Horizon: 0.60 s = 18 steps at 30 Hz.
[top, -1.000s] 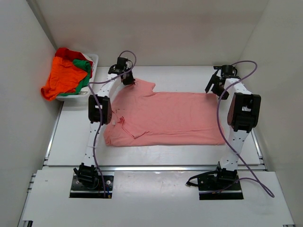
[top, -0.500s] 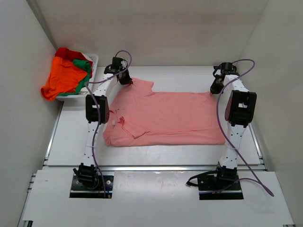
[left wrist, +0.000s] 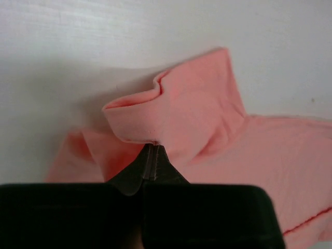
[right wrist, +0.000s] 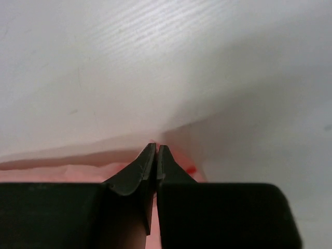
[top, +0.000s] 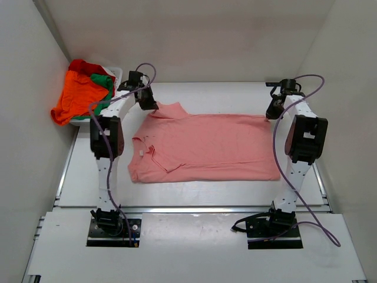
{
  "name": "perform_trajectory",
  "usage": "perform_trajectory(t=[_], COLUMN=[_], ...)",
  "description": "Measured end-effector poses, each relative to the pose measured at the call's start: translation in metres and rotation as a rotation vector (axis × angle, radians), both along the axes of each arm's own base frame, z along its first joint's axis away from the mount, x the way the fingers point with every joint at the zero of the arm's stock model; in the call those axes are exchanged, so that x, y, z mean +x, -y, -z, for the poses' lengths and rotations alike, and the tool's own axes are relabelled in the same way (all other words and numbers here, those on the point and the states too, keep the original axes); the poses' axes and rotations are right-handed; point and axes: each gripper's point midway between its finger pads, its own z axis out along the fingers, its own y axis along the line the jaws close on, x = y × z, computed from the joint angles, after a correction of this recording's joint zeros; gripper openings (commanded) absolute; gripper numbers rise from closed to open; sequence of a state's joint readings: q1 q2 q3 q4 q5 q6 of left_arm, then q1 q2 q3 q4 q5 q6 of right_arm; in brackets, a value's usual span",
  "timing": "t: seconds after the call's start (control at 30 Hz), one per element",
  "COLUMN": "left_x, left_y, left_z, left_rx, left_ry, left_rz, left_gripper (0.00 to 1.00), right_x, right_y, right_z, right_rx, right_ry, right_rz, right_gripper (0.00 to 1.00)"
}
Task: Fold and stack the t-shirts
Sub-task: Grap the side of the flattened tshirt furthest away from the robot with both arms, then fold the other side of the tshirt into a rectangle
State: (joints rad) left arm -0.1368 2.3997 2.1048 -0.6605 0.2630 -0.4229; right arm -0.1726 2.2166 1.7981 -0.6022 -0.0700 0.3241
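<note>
A salmon pink t-shirt lies spread flat across the table, collar to the left. My left gripper is at its far left corner, shut on a raised fold of the pink sleeve, with the fingertips pinching the cloth. My right gripper is at the shirt's far right corner. Its jaws are pressed together at the cloth's edge, with pink cloth on both sides of them. More t-shirts, orange, green and red, are heaped at the far left.
A white basket at the far left corner holds the heap, and the orange shirt hangs over its side. White walls close in the table on the left, back and right. The arms' bases stand at the near edge.
The right gripper has gone from open to shut at the shirt's far right corner. The left arm has swung left and pulled the pinched sleeve that way.
</note>
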Motion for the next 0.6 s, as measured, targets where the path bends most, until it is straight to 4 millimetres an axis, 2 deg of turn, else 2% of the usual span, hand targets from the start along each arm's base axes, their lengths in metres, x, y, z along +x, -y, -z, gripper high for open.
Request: perform_trajectory(t=[0.13, 0.27, 0.37, 0.6], left_x=[-0.062, -0.097, -0.121, -0.198], left_y=[-0.008, -0.012, -0.015, -0.022], left_z=[-0.038, -0.064, -0.061, -0.024], left_rx=[-0.027, -0.051, -0.058, -0.043], left_ry=[0.034, 0.09, 0.089, -0.023], left_rz=[0.006, 0.014, 0.018, 0.027], left_gripper=[0.0, 0.0, 0.0, 0.0], right_x=[-0.025, -0.047, -0.068, -0.126], right_y=[0.003, -0.001, -0.011, -0.026], right_z=[-0.025, -0.043, -0.042, -0.011], right_rx=[0.009, 0.011, 0.023, 0.056], right_ry=[0.034, 0.07, 0.072, -0.015], right_rz=[-0.003, -0.018, -0.042, -0.078], right_gripper=[0.0, 0.0, 0.0, 0.0])
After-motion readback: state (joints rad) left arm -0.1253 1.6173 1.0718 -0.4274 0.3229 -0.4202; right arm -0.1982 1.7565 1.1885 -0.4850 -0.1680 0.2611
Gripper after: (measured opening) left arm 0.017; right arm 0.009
